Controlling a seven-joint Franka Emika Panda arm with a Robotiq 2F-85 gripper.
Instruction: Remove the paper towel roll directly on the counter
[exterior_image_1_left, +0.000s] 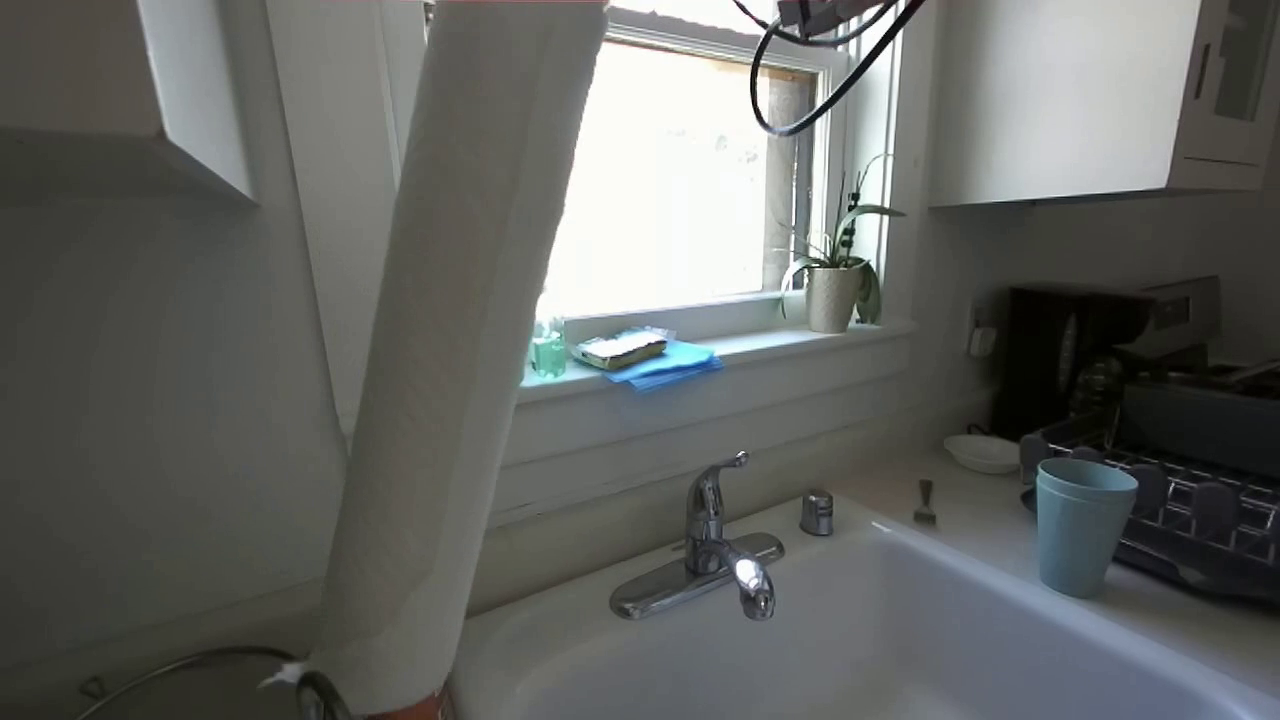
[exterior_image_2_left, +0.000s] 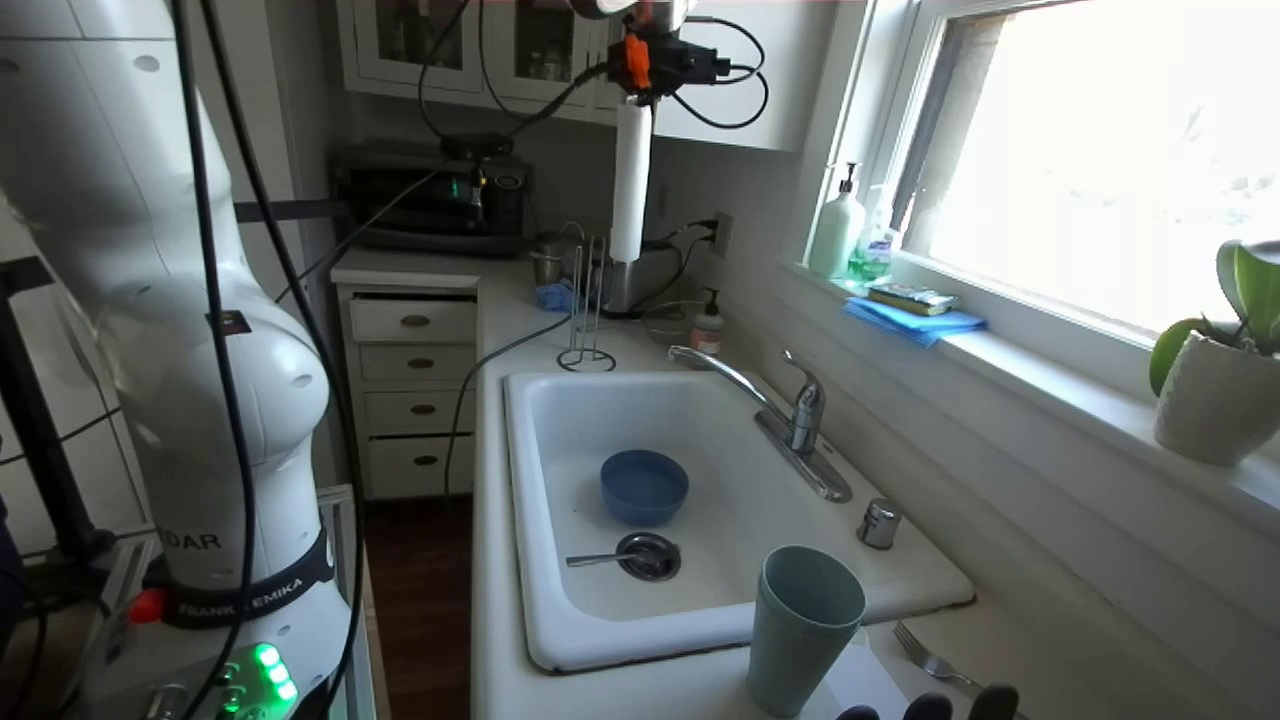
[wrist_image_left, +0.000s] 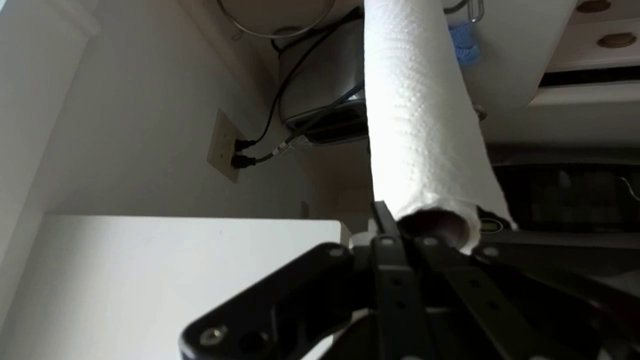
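White paper towel roll (exterior_image_1_left: 450, 370): in an exterior view, tilted across the foreground, a soap bottle's orange-red label (exterior_image_1_left: 412, 708) showing behind it at the bottom.
Sink (exterior_image_1_left: 860, 620): white, right of the roll as seen there, a chrome faucet (exterior_image_1_left: 704, 525) at its back.
Windowsill (exterior_image_1_left: 765, 345): a blue cloth (exterior_image_1_left: 672, 362) and a potted orchid (exterior_image_1_left: 835, 295).
Counter (exterior_image_1_left: 975, 520): a pale blue tumbler (exterior_image_1_left: 1083, 530) near the dish rack (exterior_image_1_left: 1215, 515).
Robotiq gripper (exterior_image_2_left: 640, 100): in an exterior view, high above the counter — the roll hangs under it, nearly upright, lower end in the air.
Wire towel holder (exterior_image_2_left: 576, 300): upright on the counter, left of the roll as seen there.
Basin (exterior_image_2_left: 575, 525): a blue bowl (exterior_image_2_left: 645, 490), a metal utensil (exterior_image_2_left: 595, 560) reaching the drain (exterior_image_2_left: 665, 565).
Fingers (wrist_image_left: 393, 275): in the wrist view, set narrow — they pinch the roll's wall at the rim of its open core.
Toaster (wrist_image_left: 325, 75): partly hidden behind the roll.
Wall outlet (wrist_image_left: 220, 145): two black plugs (wrist_image_left: 244, 161) in it.
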